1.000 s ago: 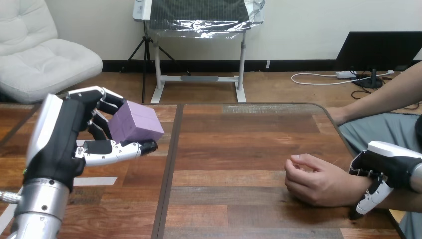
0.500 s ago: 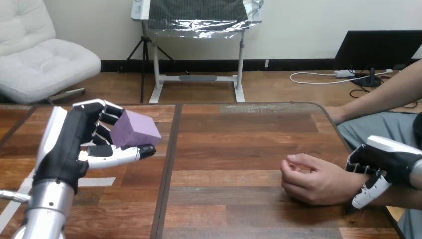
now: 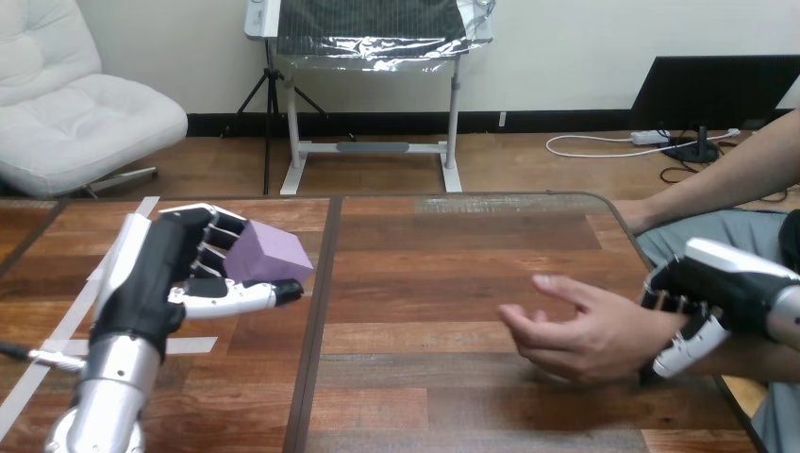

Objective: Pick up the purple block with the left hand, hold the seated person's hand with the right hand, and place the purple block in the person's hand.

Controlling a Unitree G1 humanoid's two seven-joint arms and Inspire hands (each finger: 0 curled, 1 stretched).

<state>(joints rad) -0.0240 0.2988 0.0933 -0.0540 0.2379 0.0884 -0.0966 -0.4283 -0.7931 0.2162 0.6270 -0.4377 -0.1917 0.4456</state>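
My left hand (image 3: 165, 274) is raised above the left part of the table, its fingers and thumb curled round the purple block (image 3: 269, 257), which is lifted off the wood. At the right, the person's hand (image 3: 575, 330) rests near the table's right edge with its fingers loosely spread and pointing left. My right hand (image 3: 703, 297) is at the person's wrist, fingers and thumb curled round it from the right.
A dark seam (image 3: 316, 321) runs front to back between two tabletops. Strips of white tape (image 3: 75, 316) lie on the left tabletop. The table's rounded right corner (image 3: 623, 212) is close to the person's arm.
The person's hand has uncurled from a loose fist and stretched left. My left hand with the purple block has sunk a little and moved right. The view has shifted slightly.
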